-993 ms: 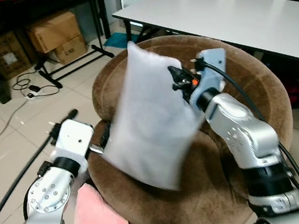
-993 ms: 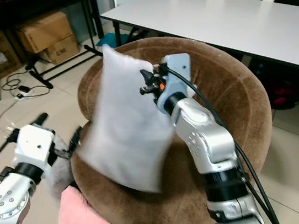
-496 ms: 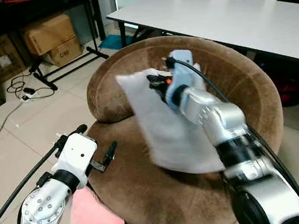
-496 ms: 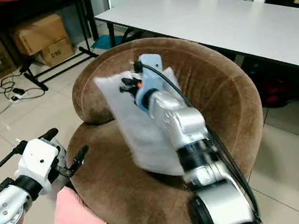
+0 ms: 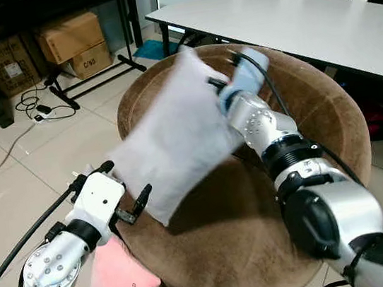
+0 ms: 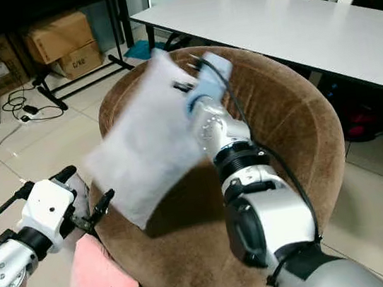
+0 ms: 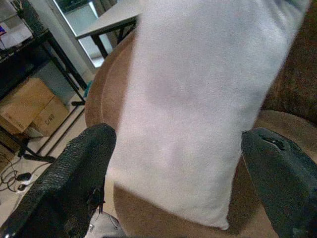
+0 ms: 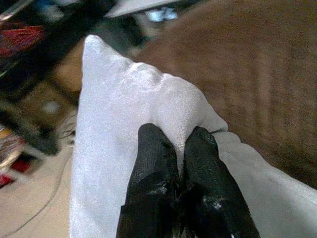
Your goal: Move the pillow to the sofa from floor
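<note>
Pink cushion: lowest in the head views, beside the left arm, against the sofa's front edge.
Left gripper: at the sofa's front rim, fingers spread wide, nothing between them; the pillow hangs just ahead.
Pillow: white, tilted, lifted above the seat of the brown round sofa.
Right gripper: fingers pinched tight on the pillow's upper corner.
White table: behind the sofa.
Cardboard boxes: far left on the floor.

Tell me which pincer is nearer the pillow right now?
Right. The right pincer is pinched on the pillow at its edge; the left pincer is open, just beside the pillow's lower left edge, not gripping.
</note>
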Available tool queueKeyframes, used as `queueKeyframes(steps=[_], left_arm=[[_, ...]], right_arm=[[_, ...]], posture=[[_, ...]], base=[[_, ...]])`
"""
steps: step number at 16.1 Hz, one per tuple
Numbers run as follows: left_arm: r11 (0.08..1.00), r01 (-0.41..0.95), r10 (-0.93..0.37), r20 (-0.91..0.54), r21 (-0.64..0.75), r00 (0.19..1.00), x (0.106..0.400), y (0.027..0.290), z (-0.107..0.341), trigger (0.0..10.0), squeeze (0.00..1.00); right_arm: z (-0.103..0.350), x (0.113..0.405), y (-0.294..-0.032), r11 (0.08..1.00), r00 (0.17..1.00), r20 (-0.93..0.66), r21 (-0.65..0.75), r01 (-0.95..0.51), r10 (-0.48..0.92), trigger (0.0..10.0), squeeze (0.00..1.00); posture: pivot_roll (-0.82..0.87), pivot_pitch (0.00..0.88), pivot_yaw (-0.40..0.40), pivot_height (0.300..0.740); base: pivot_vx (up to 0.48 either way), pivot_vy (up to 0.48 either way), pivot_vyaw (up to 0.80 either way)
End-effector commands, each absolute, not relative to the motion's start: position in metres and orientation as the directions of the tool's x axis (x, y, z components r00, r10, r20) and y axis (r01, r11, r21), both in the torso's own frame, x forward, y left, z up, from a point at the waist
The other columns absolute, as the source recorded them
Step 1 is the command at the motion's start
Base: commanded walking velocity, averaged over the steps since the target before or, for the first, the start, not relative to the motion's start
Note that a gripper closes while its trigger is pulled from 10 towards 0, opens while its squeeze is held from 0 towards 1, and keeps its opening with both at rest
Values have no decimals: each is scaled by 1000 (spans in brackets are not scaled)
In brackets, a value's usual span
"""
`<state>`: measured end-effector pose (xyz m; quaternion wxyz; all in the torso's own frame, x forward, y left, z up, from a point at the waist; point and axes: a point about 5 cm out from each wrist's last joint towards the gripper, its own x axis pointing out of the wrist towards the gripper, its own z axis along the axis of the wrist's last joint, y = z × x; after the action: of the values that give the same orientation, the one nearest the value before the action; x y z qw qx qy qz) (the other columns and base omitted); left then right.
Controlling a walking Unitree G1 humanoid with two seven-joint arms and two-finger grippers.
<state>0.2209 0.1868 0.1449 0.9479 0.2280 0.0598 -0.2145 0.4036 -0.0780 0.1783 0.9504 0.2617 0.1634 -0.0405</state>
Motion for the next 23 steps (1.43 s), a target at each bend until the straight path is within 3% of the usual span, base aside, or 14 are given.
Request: queueKeyframes(steps=[1, 5, 10, 13, 14, 15, 19, 22, 23], left_arm=[[796, 448, -393, -215, 408, 894, 219, 184, 147, 10000, 0], [796, 461, -402, -228, 391, 887, 217, 184, 146, 10000, 0], [821, 526, -492, -193, 222, 849, 213, 176, 149, 10000, 0], [804, 563, -529, -202, 192, 824, 210, 174, 148, 10000, 0], [801, 566, -531, -205, 193, 822, 211, 174, 148, 10000, 0], [800, 568, -533, -207, 193, 820, 211, 174, 148, 10000, 0], [802, 566, -531, -205, 191, 822, 212, 175, 150, 10000, 0], [855, 482, -452, -181, 190, 873, 218, 177, 152, 10000, 0], [889, 400, -377, -138, 225, 916, 221, 179, 154, 10000, 0]], right_arm=[[181, 407, -96, 818, 931, -352, 503, 279, -102, 10000, 0], [151, 401, -134, 766, 852, -447, 436, 473, -271, 10000, 0], [142, 397, -149, 775, 816, -448, 340, 534, -366, 10000, 0], [145, 400, -145, 814, 865, -405, 367, 450, -296, 10000, 0], [144, 400, -145, 823, 869, -398, 357, 443, -295, 10000, 855], [146, 401, -146, 817, 880, -383, 385, 429, -282, 10000, 1000], [157, 405, -149, 828, 918, -317, 428, 362, -237, 10000, 1000], [182, 412, -170, 862, 955, -187, 416, 291, -232, 10000, 1000], [188, 413, -173, 886, 982, -113, 424, 188, -154, 10000, 0]], posture=[[42, 0, -75, 740], [47, 0, -78, 740], [48, 0, -77, 740], [49, 0, -76, 740], [50, 0, -77, 740], [54, 0, -79, 740], [53, 0, -75, 740], [43, 0, -69, 740], [43, 0, -69, 740]], base=[[0, 0, 0], [0, 0, 0], [0, 0, 0], [0, 0, 0], [0, 0, 0], [0, 0, 0], [0, 0, 0], [0, 0, 0], [0, 0, 0]])
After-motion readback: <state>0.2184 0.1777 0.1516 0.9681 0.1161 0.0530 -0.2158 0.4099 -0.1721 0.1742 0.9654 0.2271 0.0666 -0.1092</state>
